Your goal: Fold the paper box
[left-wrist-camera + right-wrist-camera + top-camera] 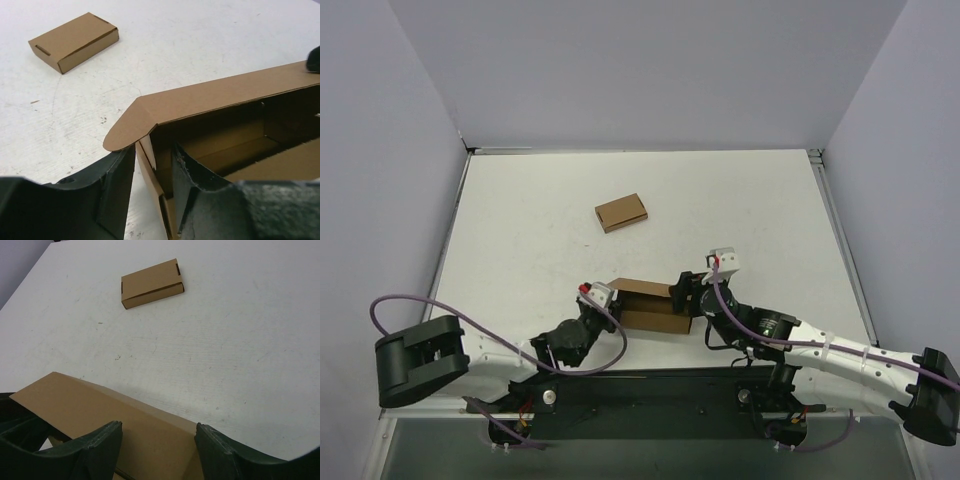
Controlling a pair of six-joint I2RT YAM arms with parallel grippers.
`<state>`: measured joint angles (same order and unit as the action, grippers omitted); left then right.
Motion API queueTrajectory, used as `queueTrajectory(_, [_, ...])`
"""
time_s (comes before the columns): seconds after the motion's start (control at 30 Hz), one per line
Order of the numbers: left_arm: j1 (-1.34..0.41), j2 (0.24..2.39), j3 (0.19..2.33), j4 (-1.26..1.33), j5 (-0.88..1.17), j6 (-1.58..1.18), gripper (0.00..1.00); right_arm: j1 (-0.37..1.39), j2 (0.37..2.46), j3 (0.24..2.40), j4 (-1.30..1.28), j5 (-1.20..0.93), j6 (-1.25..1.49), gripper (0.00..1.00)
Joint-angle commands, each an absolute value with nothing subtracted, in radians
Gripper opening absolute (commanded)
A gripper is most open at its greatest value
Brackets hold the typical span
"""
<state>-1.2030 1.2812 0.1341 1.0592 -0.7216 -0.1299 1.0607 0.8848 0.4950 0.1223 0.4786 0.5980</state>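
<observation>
Sitting near the bench's point(520, 230) front edge, the paper box point(650, 308) has its lid flap raised, the left end effector point(610, 304) open around its left end wall, one finger inside and one outside, while the right end effector point(682, 290) is spread wide over the flap.

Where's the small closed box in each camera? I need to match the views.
Top external: small closed box, just above centre.
Left wrist: small closed box, upper left.
Right wrist: small closed box, top, left of centre.
Shared landmark: paper box, low in every view.
</observation>
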Motion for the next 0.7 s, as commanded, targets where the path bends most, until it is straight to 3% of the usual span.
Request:
queueTrajectory(0.0, [-1.209, 1.143, 0.124, 0.85, -0.614, -0.181, 0.47, 1.089, 0.884, 0.483, 0.1, 0.563, 0.643, 0.61])
queueTrajectory(0.2, [-1.207, 0.933, 0.132, 0.597, -0.52, -0.236, 0.59, 1.115, 0.903, 0.489, 0.089, 0.586, 0.657, 0.59])
queueTrajectory(0.53, [-1.203, 0.47, 0.193, 0.175, -0.393, -0.33, 0.61, 1.158, 0.902, 0.495, 0.063, 0.632, 0.669, 0.59])
queueTrajectory(0.67, [-1.201, 0.408, 0.259, 0.065, -0.388, -0.379, 0.62, 1.175, 0.897, 0.5, 0.043, 0.653, 0.673, 0.59])
